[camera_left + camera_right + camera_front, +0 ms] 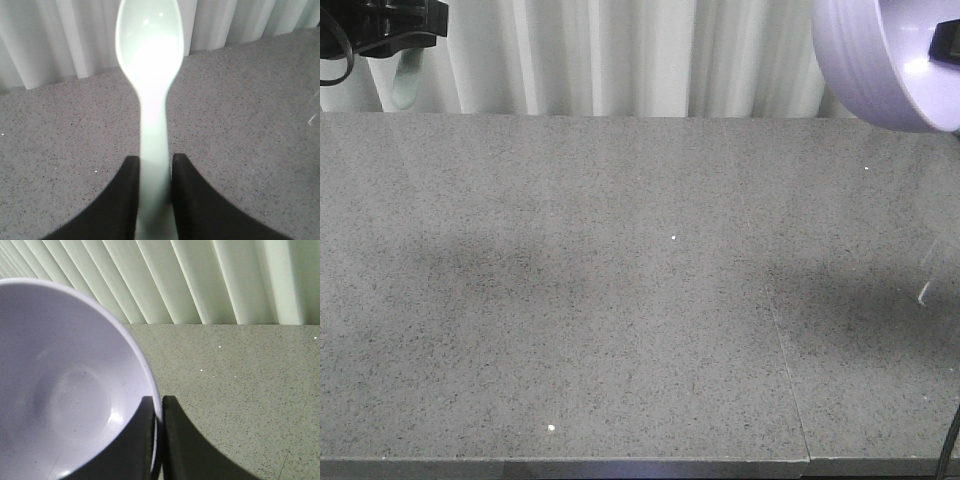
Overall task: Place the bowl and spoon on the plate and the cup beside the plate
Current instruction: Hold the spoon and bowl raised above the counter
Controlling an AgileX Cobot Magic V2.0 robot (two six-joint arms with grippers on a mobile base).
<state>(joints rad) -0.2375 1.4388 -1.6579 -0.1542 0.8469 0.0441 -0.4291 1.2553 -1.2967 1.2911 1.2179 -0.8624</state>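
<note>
While they hang clear above the table, spoon and bowl are both firmly gripped.
The left fingers are clamped on the spoon's handle, with the scoop sticking out beyond their tips, up off the table. The right fingers pinch the bowl's rim, one inside and one outside, and the bowl is off the table too.

I have bare speckled grey tabletop from the near edge back to the pleated curtain, which walls off the far side. All that stands in the way hangs above it: the spoon clamped in my left gripper far left and the bowl pinched at its rim by my right gripper far right. They are well apart, with open air between.
</note>
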